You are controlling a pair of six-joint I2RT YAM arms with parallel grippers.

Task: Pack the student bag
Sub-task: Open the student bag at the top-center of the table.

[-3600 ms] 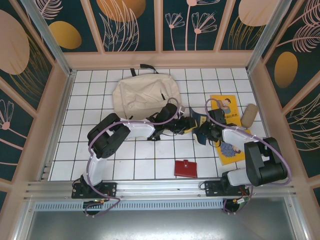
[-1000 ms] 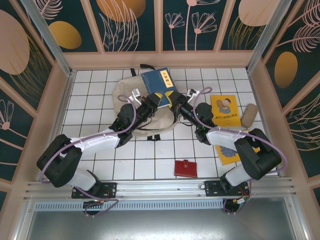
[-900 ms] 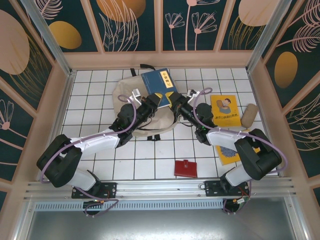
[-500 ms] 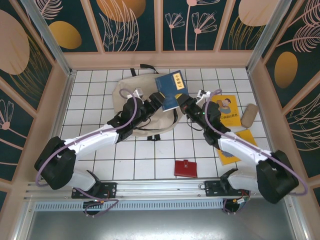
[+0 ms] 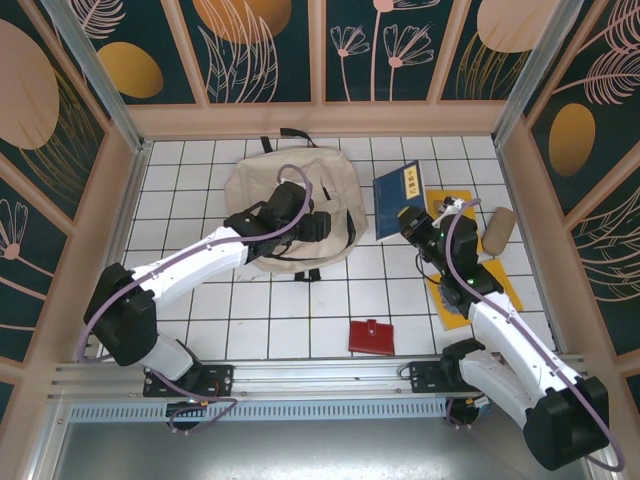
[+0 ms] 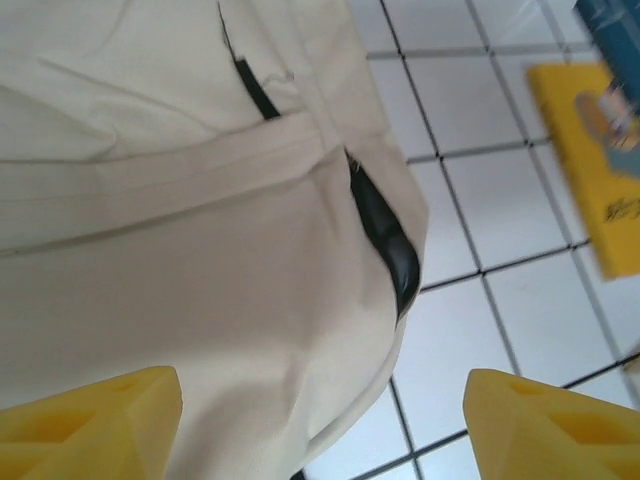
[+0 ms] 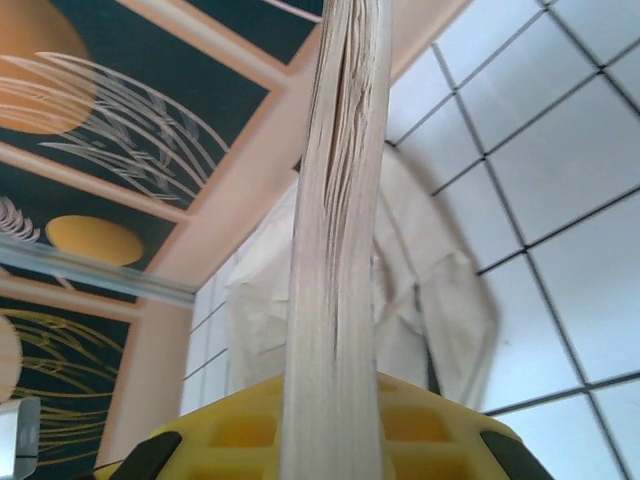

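Nearest the arm bases, a red wallet (image 5: 371, 336) lies flat on the white tiled table (image 5: 200, 300), between the two arms and on its own. Just past it on the right, a yellow book (image 5: 503, 285) lies on the tiles with the right arm crossing over it.

Up to the right gripper (image 5: 408, 222): it's clamped on the blue book (image 5: 399, 200), gripping the near edge, with the cover lifted clear of the tiles and facing up to the overhead camera. From the right wrist, the yellow fingers (image 7: 240, 430) sit on both sides of the book's page edges (image 7: 340, 200), which rise straight up the middle. The bag (image 7: 420, 280) shows pale beyond.

Over on the left, the left gripper (image 5: 318, 225) is over the right half of the bag (image 5: 265, 185), jaws wide apart and nothing between them. The left wrist camera looks down past two yellow fingertips (image 6: 110, 410) at cream fabric (image 6: 180, 200), a dark opening along the bag's seam and bare tile beside it. The yellow book (image 6: 600, 170) is off at the right.

The bag lies flat at the far left-centre of the table, close to the back wall, its black straps poking out at the far and near edges. The blue book is well to its right, not touching it.

Far right, a small tan pouch (image 5: 498, 230) lies just beside the yellow book.
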